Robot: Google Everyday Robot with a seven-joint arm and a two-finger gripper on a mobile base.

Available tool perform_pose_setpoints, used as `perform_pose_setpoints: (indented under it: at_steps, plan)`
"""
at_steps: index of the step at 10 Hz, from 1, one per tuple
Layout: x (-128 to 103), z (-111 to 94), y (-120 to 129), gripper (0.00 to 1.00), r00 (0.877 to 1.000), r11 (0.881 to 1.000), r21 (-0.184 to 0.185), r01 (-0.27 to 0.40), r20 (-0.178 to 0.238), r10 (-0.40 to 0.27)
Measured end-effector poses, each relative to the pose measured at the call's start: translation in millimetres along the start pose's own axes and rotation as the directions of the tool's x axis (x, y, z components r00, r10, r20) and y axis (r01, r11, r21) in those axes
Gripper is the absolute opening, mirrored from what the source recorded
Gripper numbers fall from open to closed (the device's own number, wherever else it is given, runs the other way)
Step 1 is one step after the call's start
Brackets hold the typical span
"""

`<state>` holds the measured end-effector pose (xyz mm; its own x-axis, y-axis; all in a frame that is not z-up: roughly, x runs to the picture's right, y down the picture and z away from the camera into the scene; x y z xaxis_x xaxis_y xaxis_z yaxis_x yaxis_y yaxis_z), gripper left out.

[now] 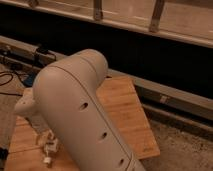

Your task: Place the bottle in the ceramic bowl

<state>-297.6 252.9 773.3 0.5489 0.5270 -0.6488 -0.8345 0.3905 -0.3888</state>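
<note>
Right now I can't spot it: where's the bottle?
The bottle is lower left in the camera view, at the gripper beside the arm, over the wooden table.

Bottle [49, 151]: small, slim, white; cap end pointing near, slightly tilted.
Location: near left, over the wooden board [125, 115].
Gripper [45, 141]: near left, at the bottle's far end.

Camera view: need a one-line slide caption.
Robot arm fills the frame; gripper low at left above the wooden table, white bottle at its tip; ceramic bowl not visible.
</note>
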Motion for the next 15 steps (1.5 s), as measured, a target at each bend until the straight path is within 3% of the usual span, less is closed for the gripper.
perform_pose_setpoints:
  at_steps: [1,4,6,11,12,15]
  plan:
    - [-1.4,5.6,-1.5,0.8,1.0,1.0,-0.013,0.008,-0.02,-0.008]
    - [-3.4,7.8,0.7,0.75,1.0,1.0,-0.022,0.017,-0.026,-0.018]
    - [-3.9,18.6,3.3,0.53,0.997,0.999,-0.019,0.047,-0.059,-0.048]
    - [-5.2,13.3,2.7,0.06,0.997,0.999,-0.013,0.048,-0.055,-0.049]
    - [-5.1,12.9,2.1,0.0,0.997,0.999,-0.014,0.047,-0.056,-0.047]
    - [-5.0,12.4,0.7,0.0,0.997,0.999,-0.015,0.042,-0.056,-0.043]
